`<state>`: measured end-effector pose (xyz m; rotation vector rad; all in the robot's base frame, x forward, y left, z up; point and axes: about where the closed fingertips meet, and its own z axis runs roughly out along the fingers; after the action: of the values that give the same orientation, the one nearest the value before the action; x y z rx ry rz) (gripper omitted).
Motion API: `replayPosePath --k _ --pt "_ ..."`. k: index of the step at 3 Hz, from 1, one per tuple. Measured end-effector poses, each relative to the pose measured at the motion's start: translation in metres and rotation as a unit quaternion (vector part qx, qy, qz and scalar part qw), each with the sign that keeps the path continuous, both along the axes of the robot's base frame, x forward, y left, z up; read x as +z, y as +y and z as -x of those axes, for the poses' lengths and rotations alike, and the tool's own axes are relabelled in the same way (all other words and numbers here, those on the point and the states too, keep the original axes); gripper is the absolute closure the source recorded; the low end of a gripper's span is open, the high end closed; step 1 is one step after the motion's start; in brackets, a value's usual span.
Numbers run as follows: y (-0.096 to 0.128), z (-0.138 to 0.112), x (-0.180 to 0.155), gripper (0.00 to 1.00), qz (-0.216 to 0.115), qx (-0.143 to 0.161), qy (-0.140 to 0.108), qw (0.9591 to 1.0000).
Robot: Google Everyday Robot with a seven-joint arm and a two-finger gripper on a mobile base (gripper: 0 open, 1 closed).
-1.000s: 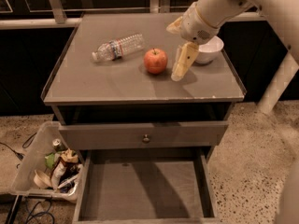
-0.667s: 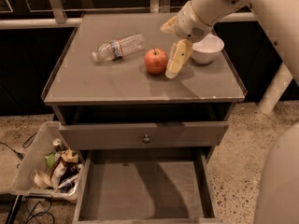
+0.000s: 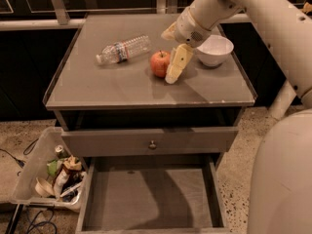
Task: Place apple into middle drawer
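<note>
Apple point(image 3: 160, 63): round, red-orange with a yellowish patch, resting upright near the centre of the grey cabinet top point(image 3: 97, 89). Gripper point(image 3: 174, 67) stands just beside it at 3 o'clock; it is released. White bowl point(image 3: 213, 50) at 2 o'clock, plastic bottle point(image 3: 123, 49) at 10 o'clock. Middle drawer point(image 3: 151, 194) is pulled open at 6 o'clock, well below.

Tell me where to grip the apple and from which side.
Probably best to grip the apple across its round middle, coming down from above. It sits free on the cabinet top, with the bottle and bowl apart from it. The gripper is right beside it, on the bowl side.
</note>
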<state>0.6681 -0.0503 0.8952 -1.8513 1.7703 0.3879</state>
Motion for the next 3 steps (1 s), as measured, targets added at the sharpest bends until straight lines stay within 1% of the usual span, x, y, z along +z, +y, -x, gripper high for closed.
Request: replayPosePath --k 1,2,3 --pt "-0.0040 -0.0173 -0.0328 0.00 0.019 -0.033 0.015 0.9991" --pt "-0.0041 -0.0175 -0.0332 0.00 0.019 -0.034 0.015 0.9991" --pt "-0.0041 -0.0175 -0.0332 0.18 0.019 -0.034 0.015 0.9991"
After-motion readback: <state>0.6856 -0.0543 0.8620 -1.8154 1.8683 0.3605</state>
